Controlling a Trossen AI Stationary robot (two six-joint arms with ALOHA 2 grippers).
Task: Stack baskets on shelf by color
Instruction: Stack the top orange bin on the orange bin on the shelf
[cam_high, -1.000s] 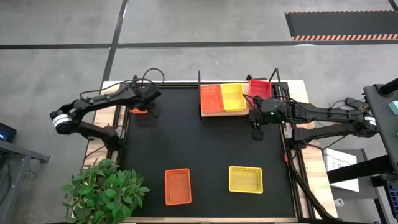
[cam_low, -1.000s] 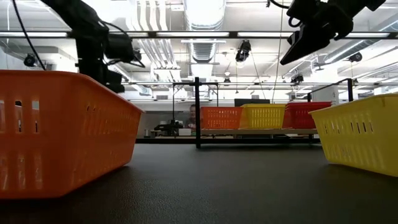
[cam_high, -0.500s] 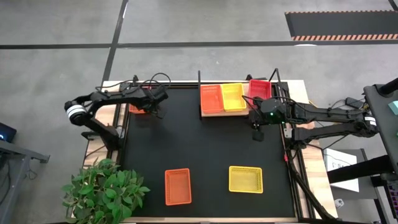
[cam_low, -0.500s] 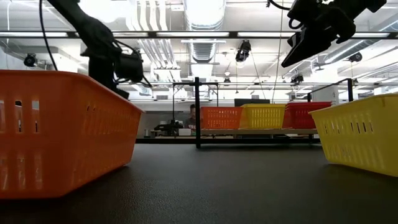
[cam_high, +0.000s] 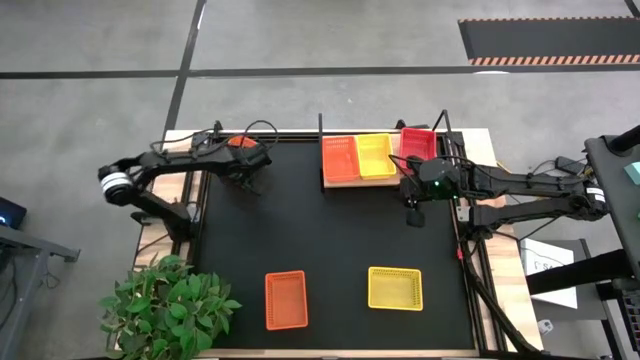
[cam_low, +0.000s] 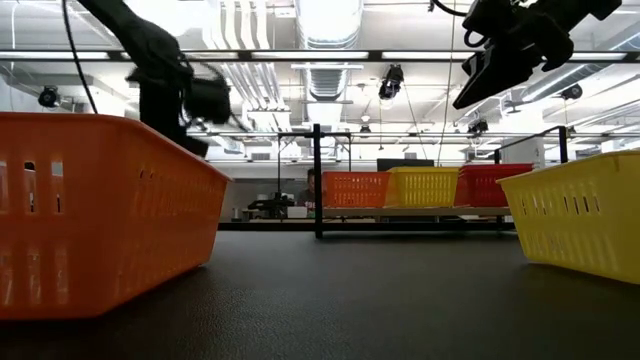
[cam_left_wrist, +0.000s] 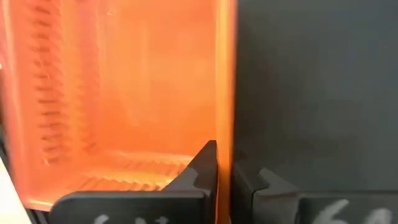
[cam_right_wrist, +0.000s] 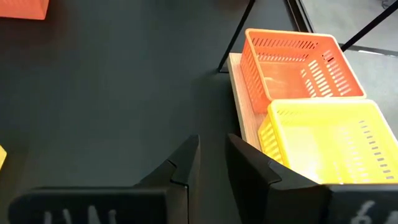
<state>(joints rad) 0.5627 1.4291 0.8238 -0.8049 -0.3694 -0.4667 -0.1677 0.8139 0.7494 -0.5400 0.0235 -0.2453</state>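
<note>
An orange basket (cam_left_wrist: 124, 93) is seen close up, its slotted walls and floor filling much of the view. Its near side wall is clamped between the two dark fingers (cam_left_wrist: 202, 171) of the left pincer (cam_left_wrist: 224, 174), one finger inside the basket, the other outside. The black desk (cam_left_wrist: 317, 87) mat is seen beside the basket.

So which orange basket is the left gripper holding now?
The orange basket at the mat's far left corner; the left gripper is shut on its wall. The other two orange ones sit free.
</note>
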